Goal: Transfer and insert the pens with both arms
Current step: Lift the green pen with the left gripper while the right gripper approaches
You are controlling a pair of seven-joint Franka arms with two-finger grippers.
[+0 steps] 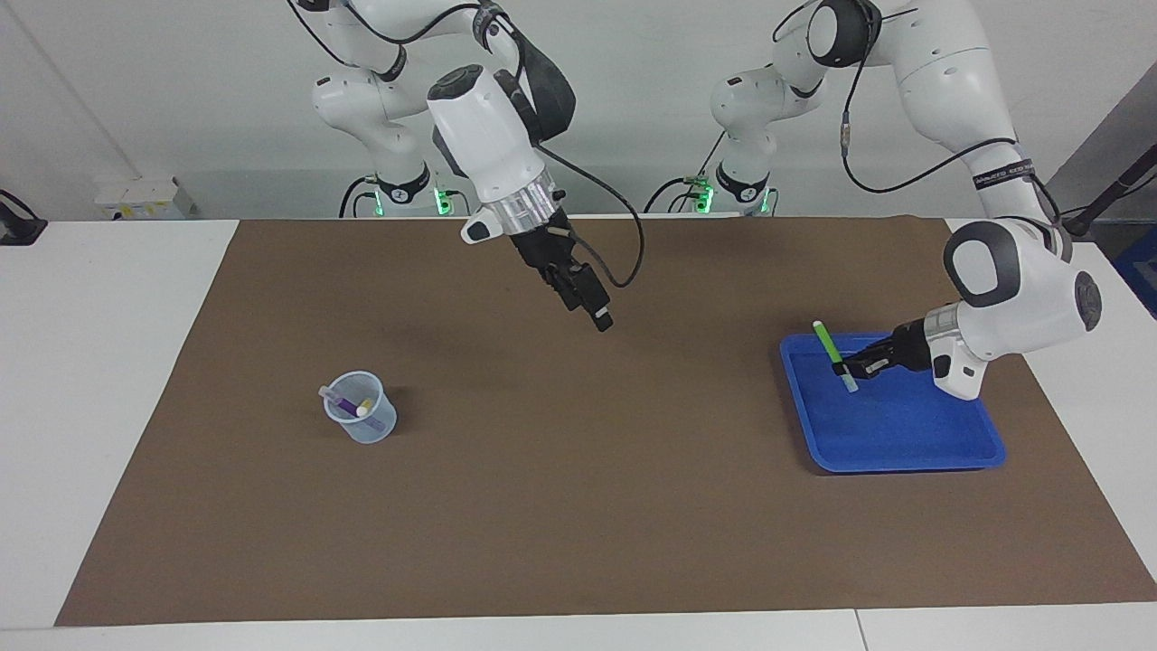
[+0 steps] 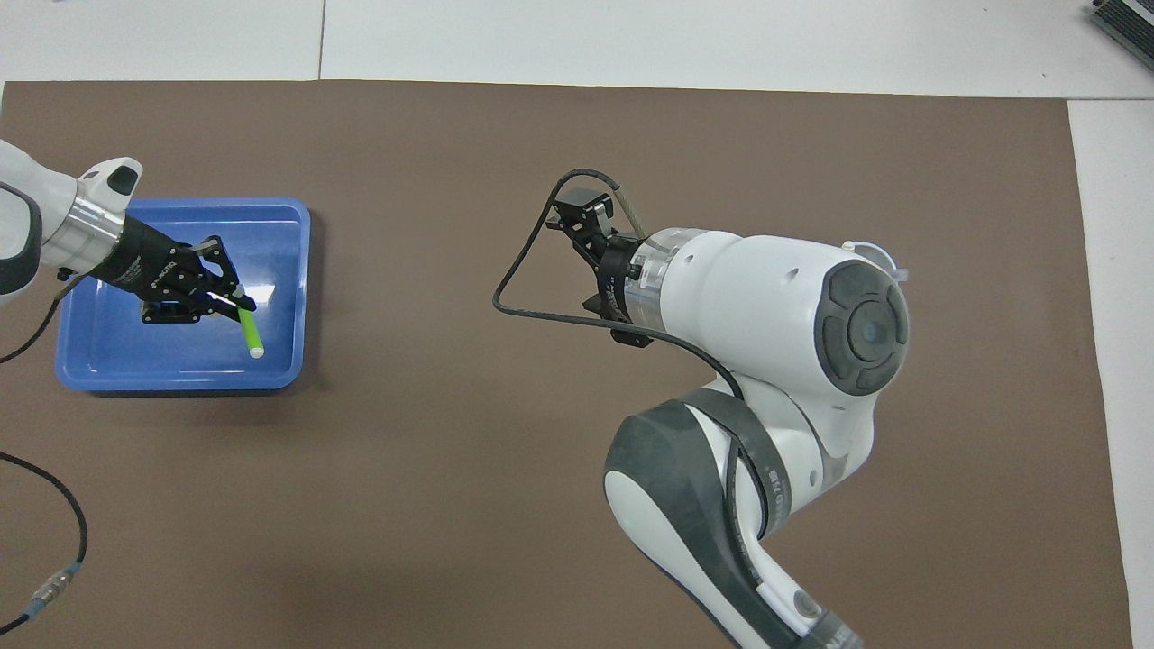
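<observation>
Green pen (image 1: 832, 353) hangs tilted over the blue tray (image 1: 904, 452), clamped low on its barrel by the left gripper (image 1: 848, 366), long axis nearer level. Right gripper (image 1: 592, 307) waits mid-table, jaws fully open. Purple and yellow pens sit in the cup (image 1: 362, 420).

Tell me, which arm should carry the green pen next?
The left. Its claw is shut on the green pen over the blue tray. The right claw hangs over the middle of the mat, probably waiting for the handover toward the cup.
</observation>
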